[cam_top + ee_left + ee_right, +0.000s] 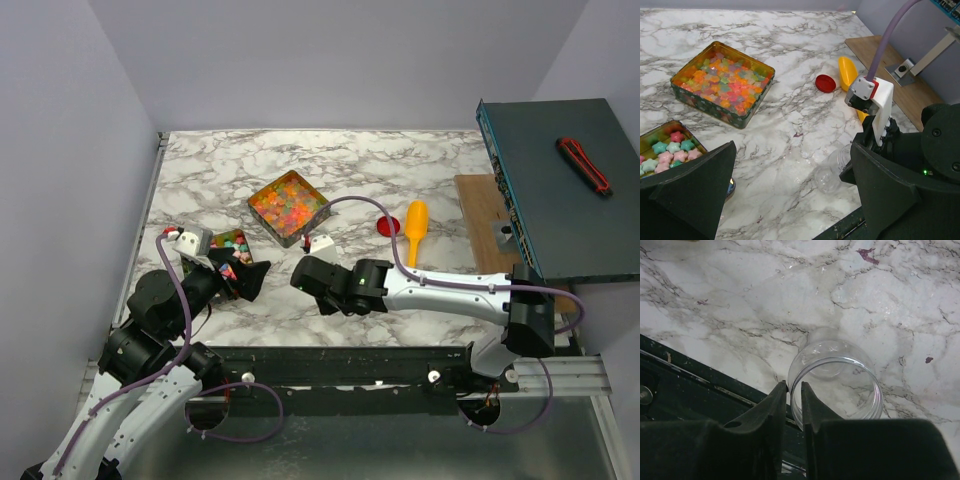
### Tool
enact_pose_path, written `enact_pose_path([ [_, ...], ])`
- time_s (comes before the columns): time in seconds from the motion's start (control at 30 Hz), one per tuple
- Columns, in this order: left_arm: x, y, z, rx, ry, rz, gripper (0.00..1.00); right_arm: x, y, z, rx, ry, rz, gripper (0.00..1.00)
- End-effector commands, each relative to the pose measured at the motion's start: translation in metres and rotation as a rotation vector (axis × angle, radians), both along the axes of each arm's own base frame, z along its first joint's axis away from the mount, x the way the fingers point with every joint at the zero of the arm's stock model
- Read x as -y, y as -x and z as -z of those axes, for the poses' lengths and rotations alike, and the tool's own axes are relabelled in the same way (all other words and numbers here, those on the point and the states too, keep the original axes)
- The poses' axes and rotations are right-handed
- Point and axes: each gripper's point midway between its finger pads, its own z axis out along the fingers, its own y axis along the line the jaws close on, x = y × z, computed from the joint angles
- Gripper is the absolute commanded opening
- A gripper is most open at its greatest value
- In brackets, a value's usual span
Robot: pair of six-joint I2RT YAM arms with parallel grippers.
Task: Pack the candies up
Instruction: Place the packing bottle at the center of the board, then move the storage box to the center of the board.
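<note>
Marble-look white-grey tabletop point(400, 165) carries everything. Candies point(288, 203): most are glossy orange/red/yellow/green jellies heaped in a square dark-green metal tin point(268, 226) mid-table. The rest, pastel pink/blue/green star shapes, sit in a smaller rectangular tin point(690, 134) at front-left, just beside the left gripper point(790, 200).

Left gripper: fingers spread wide, only bare marble btw them, small tin next to its left finger.

Right gripper point(794, 390): front-centre, fingers nearly together w/ a slim gap, straddling the rim wall of a clear round plastic jar point(840, 375). Can't tell if the pads pinch the wall or sit loose around it. Jar is see-through, marble visible through it, mouth toward the wrist cam, close to the table's dark front edge. Upright vs tilted: unclear.

Round red cap point(388, 226) & yellow-orange plastic scoop point(415, 232) lie side by side, right of the square tin, well apart from the jar. Wooden board point(480, 200) at right edge.
</note>
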Motion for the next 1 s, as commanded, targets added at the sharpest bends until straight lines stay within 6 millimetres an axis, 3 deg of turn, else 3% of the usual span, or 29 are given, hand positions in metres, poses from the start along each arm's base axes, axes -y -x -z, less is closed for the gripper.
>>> enact_pose_path([
  [0.0, -0.005, 0.000, 0.004, -0.012, -0.007, -0.026, 0.99, -0.002, -0.005, -0.013, 0.044, 0.000, 0.025, 0.24],
  [0.13, -0.005, -0.001, 0.004, -0.013, -0.008, -0.027, 0.99, 0.002, -0.008, -0.030, 0.072, -0.007, 0.035, 0.33],
  [0.37, -0.005, -0.001, 0.004, -0.014, -0.009, -0.026, 0.99, 0.007, -0.017, -0.071, 0.147, -0.052, 0.039, 0.37],
  [0.53, -0.005, -0.001, 0.004, -0.015, -0.009, -0.024, 0.99, 0.008, -0.029, -0.087, 0.213, -0.015, 0.038, 0.39],
  [0.67, -0.005, -0.001, 0.005, -0.015, -0.010, -0.026, 0.99, 0.000, -0.046, -0.097, 0.243, -0.007, 0.038, 0.39],
  [0.97, -0.007, 0.000, 0.003, -0.008, -0.006, -0.032, 0.99, -0.016, -0.104, -0.117, 0.272, -0.043, 0.044, 0.40],
])
